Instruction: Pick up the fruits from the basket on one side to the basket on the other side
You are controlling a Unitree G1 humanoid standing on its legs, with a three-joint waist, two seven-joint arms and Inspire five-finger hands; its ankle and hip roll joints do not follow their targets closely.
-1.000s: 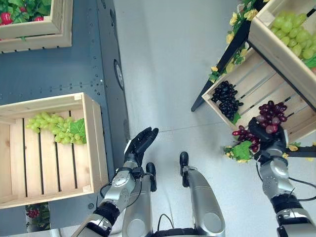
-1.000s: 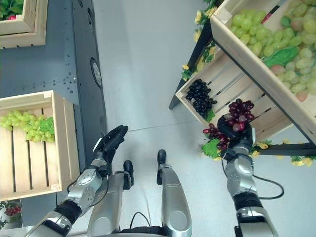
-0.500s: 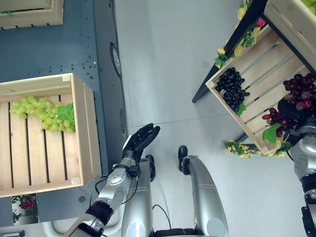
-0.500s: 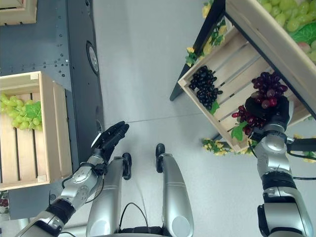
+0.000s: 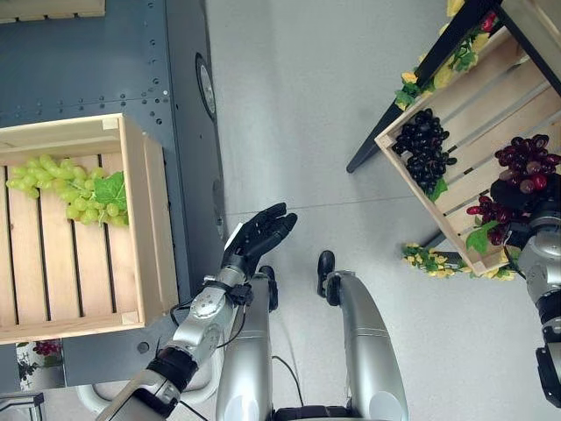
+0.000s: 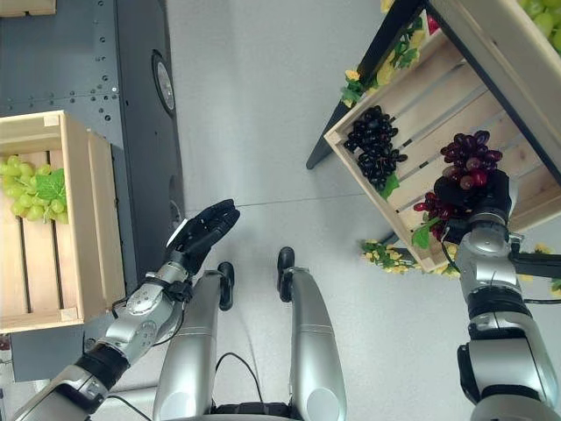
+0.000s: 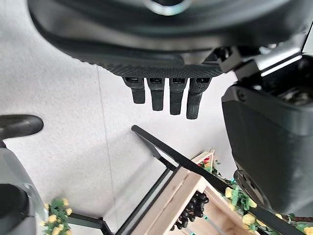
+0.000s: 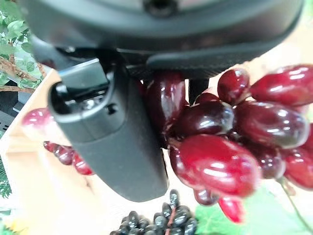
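My right hand (image 6: 474, 200) is shut on a bunch of dark red grapes (image 6: 467, 160), held over the near part of the tilted wooden crate (image 5: 478, 105) on the right. In the right wrist view its thumb (image 8: 117, 142) presses against the red grapes (image 8: 220, 142). A bunch of black grapes (image 5: 423, 158) lies in the same crate. On the left, a second wooden crate (image 5: 145, 228) holds green grapes (image 5: 70, 189). My left hand (image 5: 259, 239) hangs open over the floor between the two crates, its fingers (image 7: 166, 95) straight.
The left crate sits on a dark metal cabinet (image 5: 175, 79). The right crate rests on a black stand (image 5: 412, 105) trimmed with artificial flowers (image 5: 429, 259), under an upper crate (image 6: 491, 53). Grey floor lies between the two sides.
The camera has shifted. My right hand still grips the red grapes and has moved slightly further over the right crate. My left hand has sunk a little, still open.
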